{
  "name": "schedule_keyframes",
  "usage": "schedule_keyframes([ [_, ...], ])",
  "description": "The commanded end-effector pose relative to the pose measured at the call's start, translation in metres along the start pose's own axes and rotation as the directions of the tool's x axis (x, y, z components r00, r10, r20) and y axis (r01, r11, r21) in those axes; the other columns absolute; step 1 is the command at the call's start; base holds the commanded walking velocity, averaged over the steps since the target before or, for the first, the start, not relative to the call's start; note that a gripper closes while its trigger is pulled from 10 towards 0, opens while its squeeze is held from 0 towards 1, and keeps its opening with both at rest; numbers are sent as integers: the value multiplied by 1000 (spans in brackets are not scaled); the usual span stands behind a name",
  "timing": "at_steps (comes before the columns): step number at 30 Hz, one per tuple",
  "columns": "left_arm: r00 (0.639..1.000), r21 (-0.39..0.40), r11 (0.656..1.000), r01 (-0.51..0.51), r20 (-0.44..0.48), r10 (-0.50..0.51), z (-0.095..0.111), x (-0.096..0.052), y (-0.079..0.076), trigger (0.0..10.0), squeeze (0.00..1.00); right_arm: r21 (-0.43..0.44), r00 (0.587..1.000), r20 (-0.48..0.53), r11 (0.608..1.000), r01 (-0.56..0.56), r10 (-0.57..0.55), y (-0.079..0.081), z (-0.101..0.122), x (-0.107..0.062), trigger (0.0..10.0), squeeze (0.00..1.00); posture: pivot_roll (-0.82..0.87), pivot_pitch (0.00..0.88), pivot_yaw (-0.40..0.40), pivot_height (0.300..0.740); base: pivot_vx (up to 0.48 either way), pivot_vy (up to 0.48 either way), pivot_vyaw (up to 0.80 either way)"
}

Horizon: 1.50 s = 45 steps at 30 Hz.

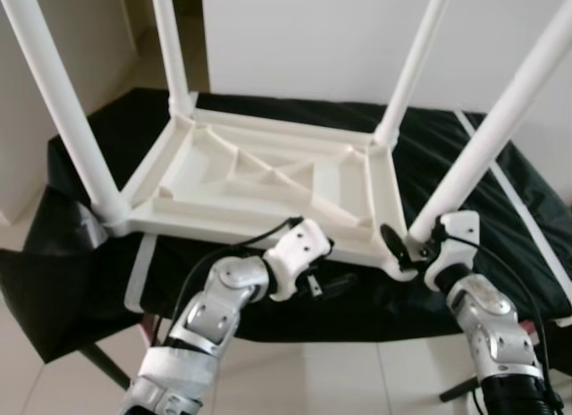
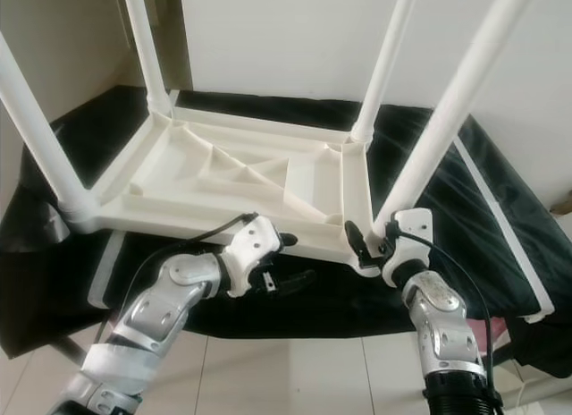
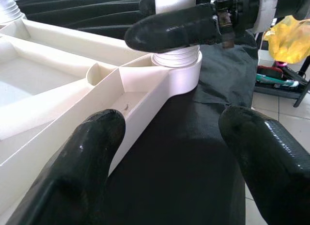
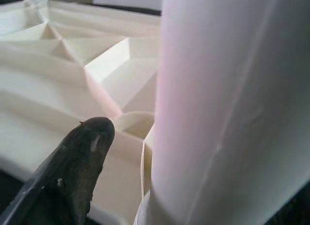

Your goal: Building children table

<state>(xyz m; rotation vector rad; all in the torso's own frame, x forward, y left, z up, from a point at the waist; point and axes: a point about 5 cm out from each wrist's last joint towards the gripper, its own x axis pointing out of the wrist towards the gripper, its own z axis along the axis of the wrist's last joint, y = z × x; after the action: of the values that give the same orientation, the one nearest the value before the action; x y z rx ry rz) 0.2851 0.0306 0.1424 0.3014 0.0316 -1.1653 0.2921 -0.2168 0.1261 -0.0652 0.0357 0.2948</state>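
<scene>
left eye view: the white table top (image 1: 259,178) lies upside down on a black cloth (image 1: 465,156), and all four legs stand in its corner sockets, so the build looks nearly done. the right gripper (image 1: 409,243) sits at the base of the near right leg (image 1: 487,138), its fingers around the leg just above the socket; what seems left is seating or tightening this leg and turning the table over. the left gripper (image 1: 329,281) hangs just in front of the table's near edge, beside and below the right one.

right eye view: same scene, the other three legs rise beyond the grippers.

left wrist view: the left gripper's fingers (image 3: 82,162) are spread wide and empty, the table's near rim right at one fingertip, the corner socket (image 3: 181,72) ahead with the right gripper open around the leg above it.

right wrist view: one black finger (image 4: 72,171) lies beside the leg, which fills the space next to it; the ribbed underside spreads beyond.
</scene>
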Motion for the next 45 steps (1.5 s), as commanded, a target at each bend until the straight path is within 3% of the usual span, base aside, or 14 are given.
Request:
schedule_keyframes([
  [1,998,8,998,-55,5,55,1,-1,5,10000,0,-7,999,-13,999,-44,44,0,-3,-1,10000,0,2,0,-73,740,0,0,0],
  [18,999,-2,999,-52,2,52,0,-2,4,10000,0,-40,991,-29,991,-130,129,-10,-5,-4,10000,0,-10,0,-60,740,0,0,0],
  [19,999,-2,999,-50,1,50,0,-1,3,10000,0,-54,990,-32,988,-142,141,-9,-5,-3,5882,0,-11,0,-58,740,0,0,0],
  [20,999,-2,999,-47,1,47,0,-1,3,10000,0,-68,987,-39,985,-161,159,-9,-6,-3,0,0,-11,0,-57,740,0,0,0],
  [31,999,-9,999,-52,3,52,0,-1,3,10000,0,-46,987,-73,988,-149,146,-8,-18,-7,0,0,-8,2,-62,740,0,0,0],
  [32,999,-8,999,-52,2,52,0,-1,3,10000,0,-42,988,-77,989,-141,137,-9,-19,-8,10000,0,-8,0,-63,740,0,0,0],
  [39,999,-7,999,-50,6,50,0,0,3,10000,0,-47,991,-131,999,9,-15,-6,-28,-10,10000,0,-15,0,-60,740,0,0,0],
  [41,999,-7,999,-47,7,48,1,1,3,10000,0,-10,987,-137,996,88,-89,-1,-29,-9,10000,0,-18,1,-57,740,0,0,0],
  [45,999,-7,999,-46,7,46,0,0,2,10000,0,1,982,-137,991,134,-132,2,-29,-8,10000,0,-21,3,-53,740,0,0,0],
])
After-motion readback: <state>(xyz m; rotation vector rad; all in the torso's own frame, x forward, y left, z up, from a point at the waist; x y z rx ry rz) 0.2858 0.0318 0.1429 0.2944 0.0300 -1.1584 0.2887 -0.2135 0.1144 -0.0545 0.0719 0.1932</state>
